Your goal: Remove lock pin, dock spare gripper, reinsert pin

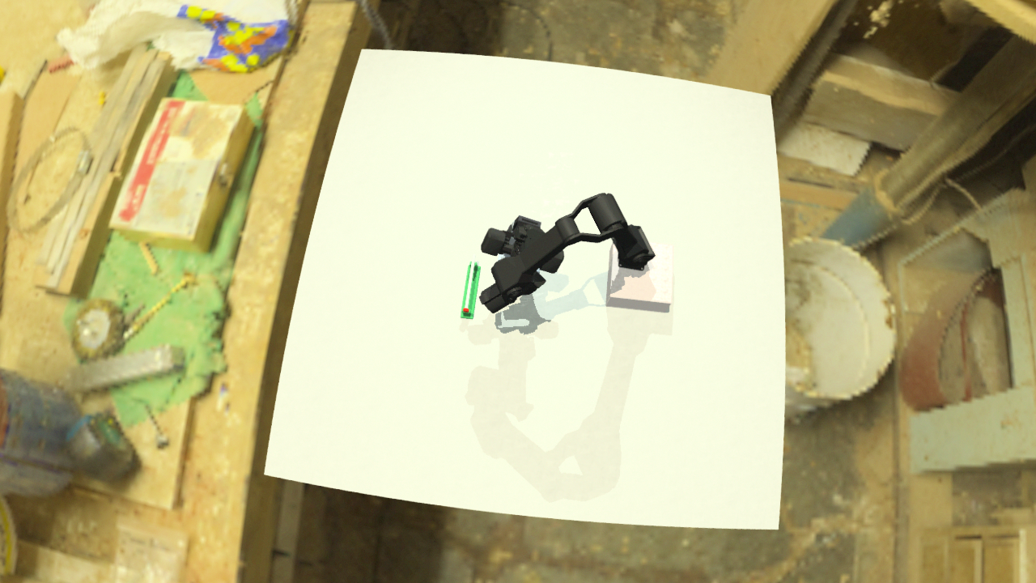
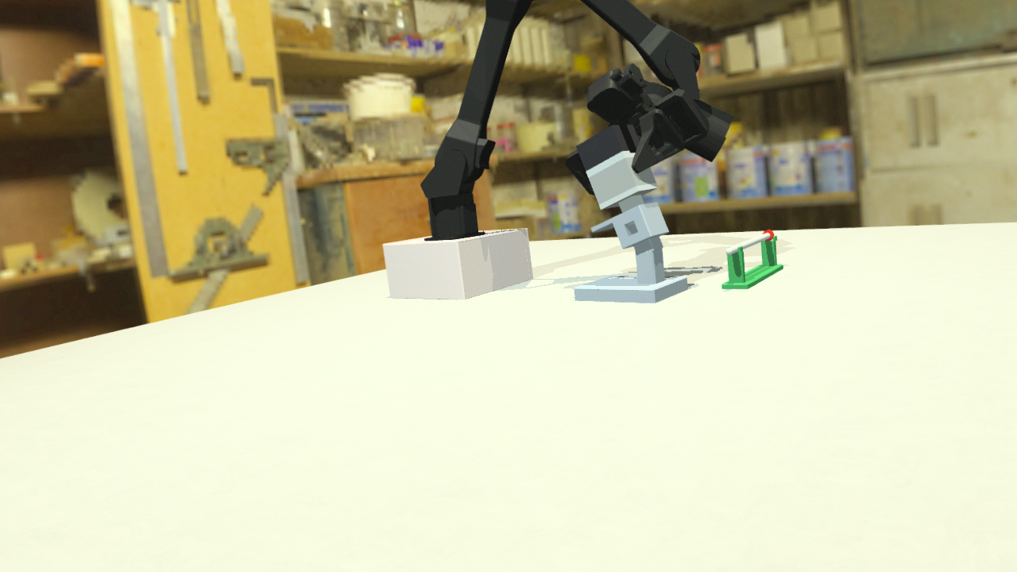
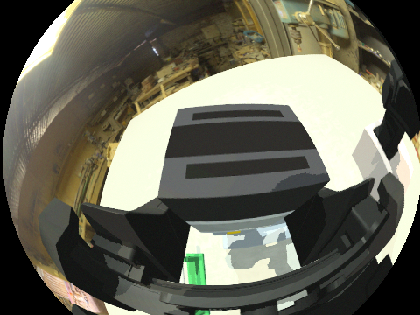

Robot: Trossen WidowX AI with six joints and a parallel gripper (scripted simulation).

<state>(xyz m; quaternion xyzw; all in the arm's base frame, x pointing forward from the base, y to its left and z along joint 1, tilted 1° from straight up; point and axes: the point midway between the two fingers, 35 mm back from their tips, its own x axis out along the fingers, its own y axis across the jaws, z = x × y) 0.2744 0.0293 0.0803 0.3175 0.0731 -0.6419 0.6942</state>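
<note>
My gripper [image 2: 608, 162] [image 3: 234, 177] is shut on the spare gripper [image 2: 620, 179] [image 3: 241, 140], a dark body with a light blue-grey block below, held tilted above the mount. Its spigot [image 2: 632, 201] points down into the top of the tilted socket [image 2: 651, 218] and seems partly inside; a short length shows above the socket. A square cross hole shows in the socket's side, with no pin through it. The socket stands on a square base [image 2: 615, 293]. The lock pin [image 2: 745, 245], white with a red head, lies across the green rack [image 1: 475, 291] [image 2: 752, 276] [image 3: 199, 269]. The arm hides the socket in the top view.
The arm stands on a pale pink block [image 1: 657, 286] [image 2: 427, 270] to one side of the mount. The green rack stands close to the mount on the other side. The arm's forearm and wrist hang over the mount. The white table top [image 1: 405, 398] [image 2: 497, 427] ends at straight edges.
</note>
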